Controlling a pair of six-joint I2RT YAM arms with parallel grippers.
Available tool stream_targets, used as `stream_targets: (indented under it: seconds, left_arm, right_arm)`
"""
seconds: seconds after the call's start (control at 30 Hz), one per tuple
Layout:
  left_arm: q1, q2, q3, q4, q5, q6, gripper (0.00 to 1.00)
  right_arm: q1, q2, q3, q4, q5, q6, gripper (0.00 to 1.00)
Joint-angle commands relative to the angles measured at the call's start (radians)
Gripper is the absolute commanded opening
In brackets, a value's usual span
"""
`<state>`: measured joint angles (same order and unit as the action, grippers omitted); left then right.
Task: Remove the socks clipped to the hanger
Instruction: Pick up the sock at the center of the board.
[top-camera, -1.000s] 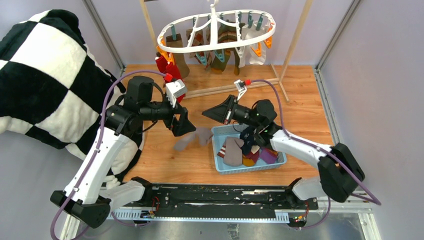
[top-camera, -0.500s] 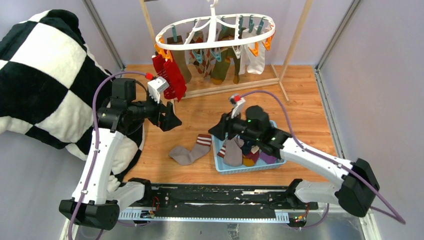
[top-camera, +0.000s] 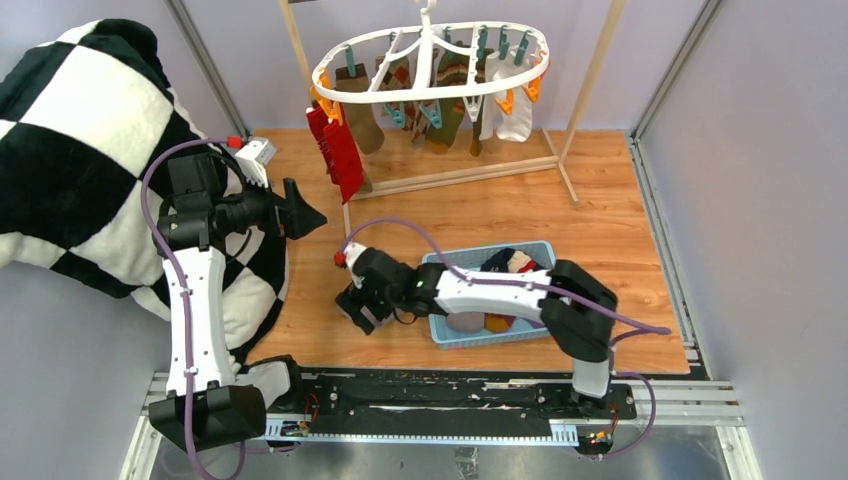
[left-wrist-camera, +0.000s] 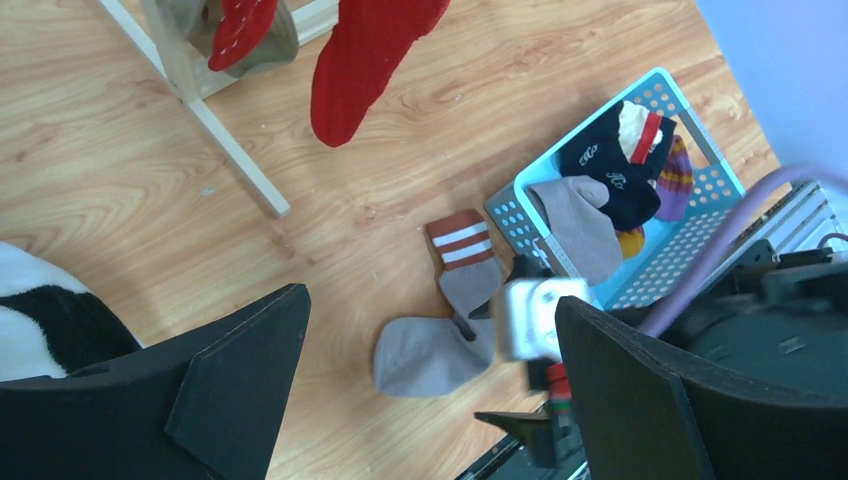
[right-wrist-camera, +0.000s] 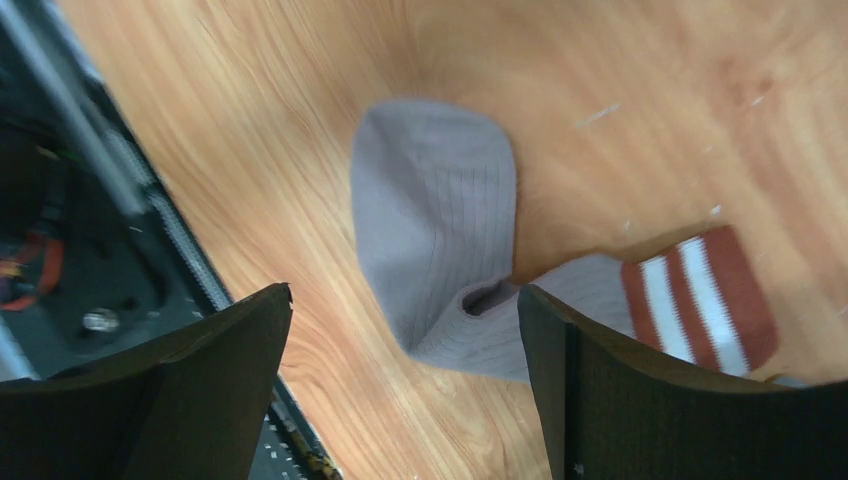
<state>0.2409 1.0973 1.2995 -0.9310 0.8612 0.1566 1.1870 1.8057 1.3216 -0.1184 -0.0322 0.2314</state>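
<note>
Top external view, biggest thing first: the black-and-white checked blanket (top-camera: 90, 130) is heaped along the left edge of the table (top-camera: 600, 220) and spills off it. At the back edge stands the wooden rack (top-camera: 590, 90), and the white oval hanger (top-camera: 429, 62) hangs from it with its orange and teal clips round the rim. Plenty of socks (top-camera: 445, 125) are clipped on there: olive, patterned and white ones across the middle and right, and a pair of red socks (top-camera: 343, 155) dangling lowest at the hanger's left end. Toward the front edge, right of centre, sits the blue basket (left-wrist-camera: 715, 185) with a pile already in it, navy, grey and a purple-and-yellow striped one as far as I can tell. Just left of the basket a grey sock (right-wrist-camera: 430, 230) with a rust-and-white striped cuff lies folded on the bare wood. The right gripper (right-wrist-camera: 402, 295) is low over that sock with its fingers spread wide on either side of it, not pinching it; I can't tell whether they touch the fabric. The left gripper (top-camera: 305, 212) hangs up by the table's left edge next to the blanket, fingers fully spread with nothing between them, well apart from the hanger, the red socks being the nearest to it.
</note>
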Motion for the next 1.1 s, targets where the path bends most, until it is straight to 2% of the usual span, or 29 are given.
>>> stream_targets:
  seconds: [0.0, 0.17, 0.37, 0.57, 0.7, 0.77, 0.83, 1.0, 1.07]
  left_arm:
    - [0.024, -0.004, 0.008, -0.017, 0.056, 0.003, 1.0]
    - [0.026, -0.008, -0.001, -0.017, 0.088, 0.014, 1.0]
    - [0.024, -0.012, -0.008, -0.017, 0.1, 0.027, 1.0]
    - [0.025, -0.019, -0.009, -0.017, 0.101, 0.031, 1.0]
    - [0.024, -0.034, -0.003, -0.017, 0.104, 0.035, 1.0]
    - [0.024, -0.035, -0.003, -0.017, 0.106, 0.034, 1.0]
    - [0.024, -0.037, -0.002, -0.017, 0.105, 0.031, 1.0]
    - [0.025, -0.039, 0.002, -0.017, 0.105, 0.014, 1.0]
    - [0.025, -0.04, 0.005, -0.017, 0.102, 0.01, 1.0]
  right_arm:
    - [0.054, 0.113, 0.081, -0.225, 0.199, -0.019, 0.91]
    - [0.054, 0.168, 0.109, -0.265, 0.337, -0.002, 0.97]
    - [0.051, 0.214, 0.117, -0.275, 0.38, 0.009, 0.98]
    - [0.0, 0.251, 0.098, -0.193, 0.16, 0.059, 0.93]
    - [-0.039, 0.22, 0.034, -0.068, -0.015, 0.097, 0.84]
    - [-0.044, 0.206, 0.019, -0.039, -0.037, 0.1, 0.78]
    - [-0.046, 0.194, 0.013, -0.019, -0.044, 0.1, 0.65]
    - [-0.048, 0.119, 0.0, 0.02, -0.012, 0.067, 0.03]
    - [-0.047, 0.069, -0.001, 0.018, 0.004, 0.051, 0.0]
